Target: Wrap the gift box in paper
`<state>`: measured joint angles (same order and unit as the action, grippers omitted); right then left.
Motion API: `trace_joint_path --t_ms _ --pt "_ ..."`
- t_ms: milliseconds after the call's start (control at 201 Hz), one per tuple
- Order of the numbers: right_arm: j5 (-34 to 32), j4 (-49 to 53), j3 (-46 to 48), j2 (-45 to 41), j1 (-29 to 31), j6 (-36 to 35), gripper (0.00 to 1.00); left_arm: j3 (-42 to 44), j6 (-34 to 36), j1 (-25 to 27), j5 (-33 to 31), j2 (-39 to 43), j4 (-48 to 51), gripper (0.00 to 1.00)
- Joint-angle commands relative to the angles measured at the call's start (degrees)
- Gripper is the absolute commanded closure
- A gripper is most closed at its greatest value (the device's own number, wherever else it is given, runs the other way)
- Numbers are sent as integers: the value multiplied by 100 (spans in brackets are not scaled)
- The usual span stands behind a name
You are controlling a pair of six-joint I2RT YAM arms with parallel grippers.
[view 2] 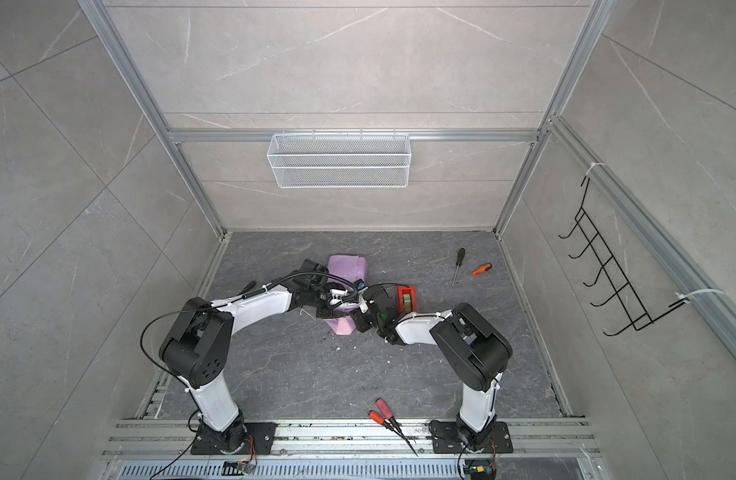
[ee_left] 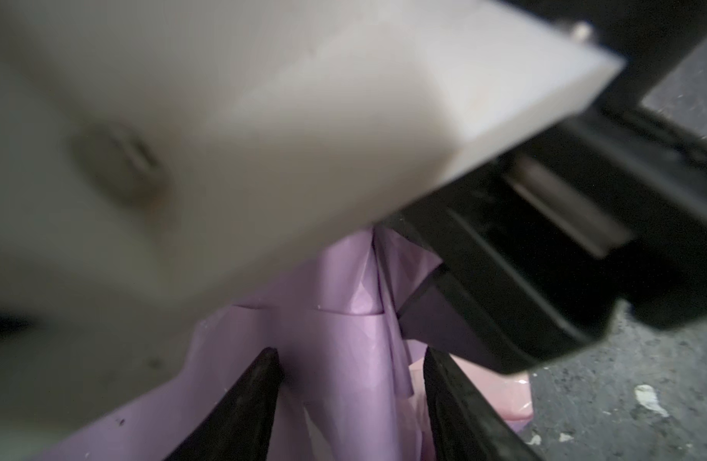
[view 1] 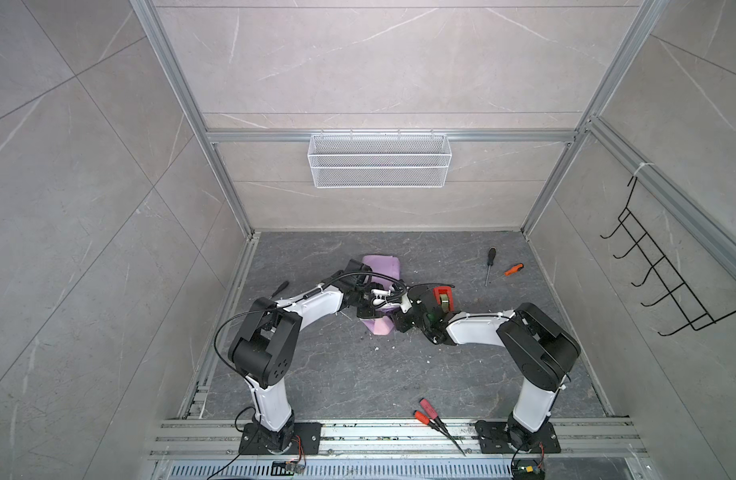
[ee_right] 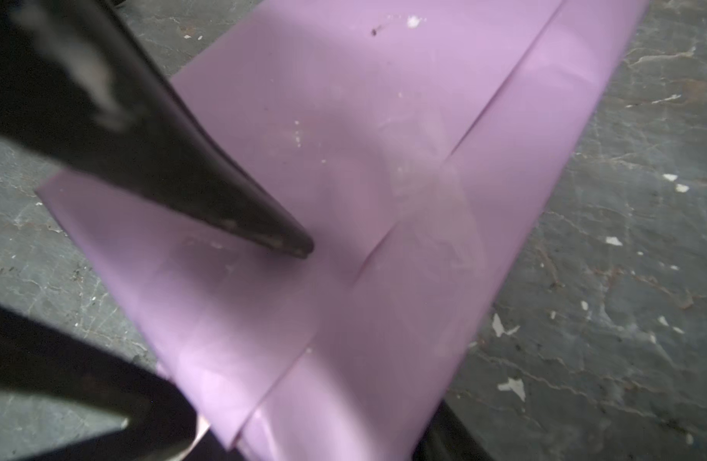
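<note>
**Two wrists crowded over one small parcel: mind the paper**

Crowding is your first worry. Your left gripper [ee_left: 350,353] and right gripper [ee_right: 248,335] are on the same lilac bundle mid-table, and in both top views the wrists almost touch. A white housing [ee_left: 264,119] fills half the left wrist view, the other arm's by my reading. One sideways nudge and they knock, and the fold goes with them.

Next, the paper [ee_right: 384,99] is thin. One right fingertip [ee_right: 300,247] sits on or just above the flat top panel, near the seam and a glossy clear patch [ee_right: 435,191], tape by the look of it. Press or drag there and you could tear the sheet or lift that seam.

The red tape dispenser [view 1: 441,298] stands just beside the right wrist, so a wide swing out could tip it.

The gift box shows only at its pink end, toward the arm bases. I judge the rest is inside the wrap, under both grippers, with paper ends poking out toward the back wall and toward the arm bases.

Now the pose. Both arms reach in low, forearms angled to the centre. The left jaws stand partway apart astride a raised paper fold, and whether they pinch it I cannot tell. The right jaws are apart, with nothing clamped between them.
</note>
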<state>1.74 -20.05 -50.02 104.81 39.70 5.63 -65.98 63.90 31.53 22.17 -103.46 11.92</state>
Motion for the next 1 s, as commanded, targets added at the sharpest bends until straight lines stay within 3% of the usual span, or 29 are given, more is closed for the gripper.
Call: trace_joint_path --t_ms 0,413,483,603,682,832,996 --pt "81 -232 8 92 -17 110 46 186 -19 54 -437 -250 199 49" --pt "120 -449 470 -443 -87 201 46 241 263 55 -648 -119 186 57" --pt "19 -440 770 -857 -100 131 45 211 209 55 -587 -40 248 54" --pt "-187 -200 1246 -1814 -101 -130 44 -29 -214 48 -282 255 571 37" --pt "-172 371 1285 -2420 -86 -564 44 -314 -449 46 -99 425 987 28" --pt "-80 1410 1086 -3271 -69 -1735 45 -876 -1036 -172 296 730 1751 23" --pt "400 2664 588 -3257 155 -3641 46 -1210 -2007 -772 513 863 1747 20"
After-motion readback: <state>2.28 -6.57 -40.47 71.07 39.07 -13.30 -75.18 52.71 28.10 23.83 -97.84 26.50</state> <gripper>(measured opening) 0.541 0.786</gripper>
